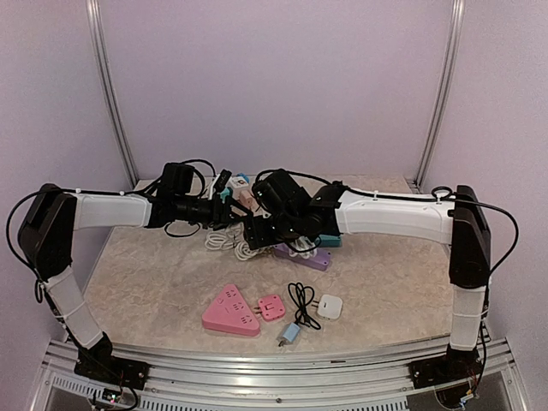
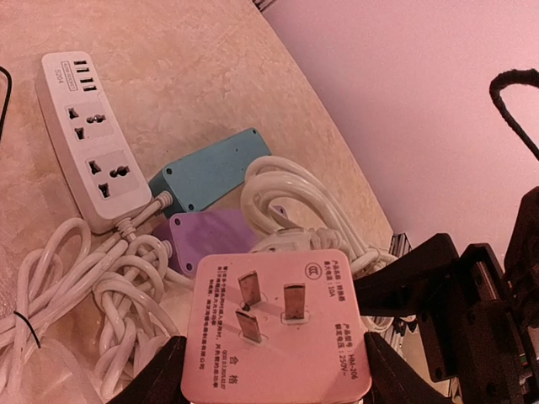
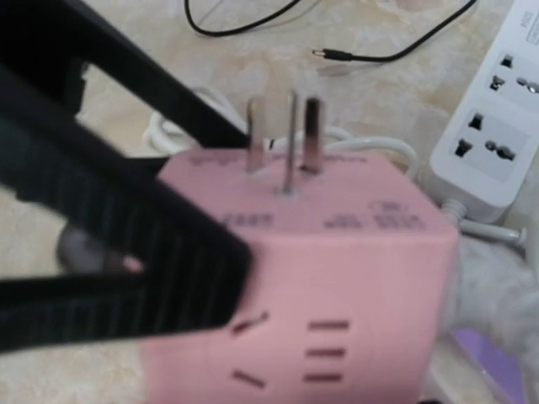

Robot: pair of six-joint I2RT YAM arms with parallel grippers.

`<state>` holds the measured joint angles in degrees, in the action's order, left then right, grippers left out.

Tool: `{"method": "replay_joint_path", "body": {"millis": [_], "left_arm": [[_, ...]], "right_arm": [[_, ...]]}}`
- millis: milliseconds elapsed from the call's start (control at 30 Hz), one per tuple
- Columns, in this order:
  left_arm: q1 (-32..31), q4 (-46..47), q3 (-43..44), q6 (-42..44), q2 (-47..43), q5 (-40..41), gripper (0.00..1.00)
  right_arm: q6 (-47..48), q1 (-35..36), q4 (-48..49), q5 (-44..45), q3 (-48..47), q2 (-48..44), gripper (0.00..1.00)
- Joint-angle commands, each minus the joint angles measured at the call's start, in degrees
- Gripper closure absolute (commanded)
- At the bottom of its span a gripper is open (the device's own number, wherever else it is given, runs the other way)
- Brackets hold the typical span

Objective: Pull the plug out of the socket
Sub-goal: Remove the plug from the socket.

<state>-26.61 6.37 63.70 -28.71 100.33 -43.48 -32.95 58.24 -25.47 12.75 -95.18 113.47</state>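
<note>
Pink plug cube [image 2: 278, 337] is up off the tabletop [image 2: 168, 50], prongs bare; your left tool [image 2: 269, 374] pinches its sides, likely to steady it; your right tool [image 1: 253, 228] sits close, grip unclear.

1. My pink adapter [image 2: 274, 337] is smooth plastic with a soft satin sheen.
2. Its prongs [image 3: 312, 135] are bare, bright metal.
3. My fingers [image 3: 126, 252] are matt black plastic, ribbed.
4. The white power strip [image 2: 88, 139] is glossy plastic, and the cords [image 2: 282, 172] look smooth and rubbery.
5. The table [image 2: 168, 50] looks like polished, veined stone.
</note>
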Motion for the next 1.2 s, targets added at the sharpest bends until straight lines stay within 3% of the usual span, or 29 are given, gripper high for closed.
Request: {"method": "replay_joint_path", "body": {"millis": [0,533,667,733,800,867,967,1167], "left_arm": [[-0.6,5.5,0.8,-0.5,-4.5,-3.2,0.66],[-0.9,5.6,0.8,-0.6,-4.4,-3.5,0.66],[-1.0,5.6,0.9,-0.6,-4.2,-3.7,0.66],[-1.1,5.4,0.9,-0.2,-4.1,-3.4,0.66],[-1.4,4.0,1.1,1.2,-4.4,-2.2,0.59],[-1.8,1.8,1.7,4.9,-4.9,-0.3,0.47],[-2.1,0.6,1.1,9.6,-6.8,3.9,0.3],[-2.0,3.2,-2.6,16.1,-12.5,10.9,0.12]], "right_arm": [[-0.1,-0.9,-2.9,2.3,-2.5,2.6,0.26],[-0.8,-2.0,0.2,2.7,-3.8,5.4,0.37],[-1.1,-2.2,0.9,3.8,-3.4,4.9,0.49],[-1.2,-2.3,1.3,5.1,-2.7,4.0,0.66],[-0.7,-2.5,2.3,6.2,-1.3,2.4,0.87],[-0.3,-2.8,3.5,6.5,0.5,0.6,1.0],[0.7,-3.3,4.3,5.9,2.8,-1.9,1.0],[3.2,-5.1,3.7,3.5,8.3,-7.3,1.0]]}}
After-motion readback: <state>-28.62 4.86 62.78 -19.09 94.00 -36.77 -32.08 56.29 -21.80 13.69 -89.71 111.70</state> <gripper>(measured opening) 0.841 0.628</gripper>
